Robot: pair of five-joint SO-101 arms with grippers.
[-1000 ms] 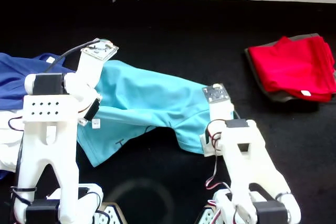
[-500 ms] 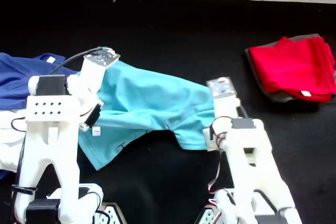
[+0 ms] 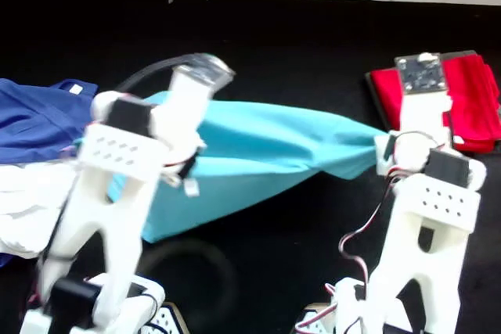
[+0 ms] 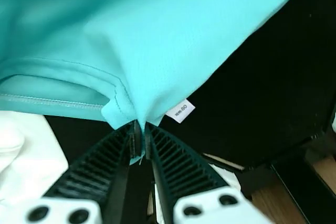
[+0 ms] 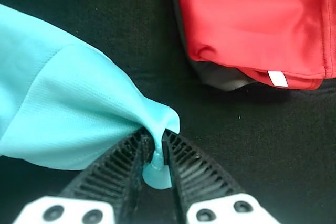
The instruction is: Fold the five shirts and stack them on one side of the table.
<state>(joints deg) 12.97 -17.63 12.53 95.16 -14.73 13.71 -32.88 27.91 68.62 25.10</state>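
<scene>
Both arms hold the teal shirt [image 3: 274, 146] stretched taut between them over the black table [image 3: 274, 37]. Left gripper [image 4: 138, 127] is clamped on a hem corner by the label. Right gripper [image 5: 154, 136] is clamped on a bunched corner, close to the folded red shirt [image 3: 462, 95], which sits on a grey shirt [image 5: 220, 77] at the table's right side. Blue shirt [image 3: 35, 115] and white shirt [image 3: 27, 201] lie unfolded on the left. Reads as the spread-out step before folding shirt three. Next move: lay it flat mid-table with even tension so neither pinch slips.

held shirt [image 3: 266, 146] btw L gripper [image 4: 140, 126] & R gripper [image 5: 155, 136] | folded stack [image 3: 463, 103] far R | loose shirts [image 3: 35, 119] far L
</scene>
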